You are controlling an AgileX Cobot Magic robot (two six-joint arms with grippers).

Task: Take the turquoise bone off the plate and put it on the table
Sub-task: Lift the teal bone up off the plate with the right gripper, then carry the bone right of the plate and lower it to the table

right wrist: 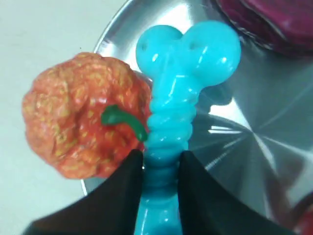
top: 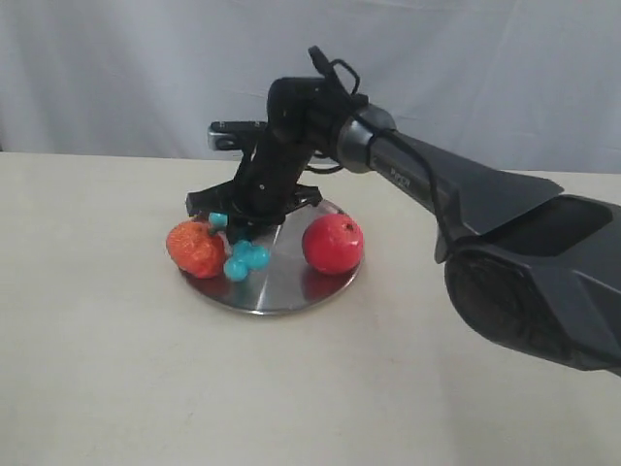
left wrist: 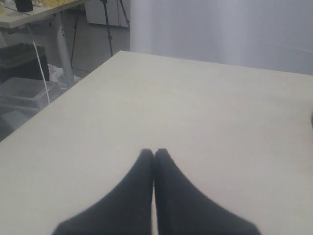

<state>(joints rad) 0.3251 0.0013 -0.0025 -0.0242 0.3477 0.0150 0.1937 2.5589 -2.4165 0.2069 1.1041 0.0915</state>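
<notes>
Right gripper (right wrist: 161, 157) fingers clamped round ribbed shaft of turquoise bone (right wrist: 171, 98), one finger each side, both touching. Bone's knobbed end juts beyond fingertips, over plate (right wrist: 254, 142); whether it rests there, cannot tell. Orange bumpy fruit toy (right wrist: 78, 117) just beside one finger, touching shaft. Red ball (top: 332, 243) on plate, past other finger. Left gripper (left wrist: 154, 155) fingers pressed together, empty, above table (left wrist: 195, 98).

The right arm (top: 505, 209) is showing a matte black angular shell, a glossy tube with white lettering (top: 399, 178), and a looping black cable (top: 340, 70). The left pincer (left wrist: 154, 152) and right pincer (right wrist: 160, 159) are showing tapered black fingers.
</notes>
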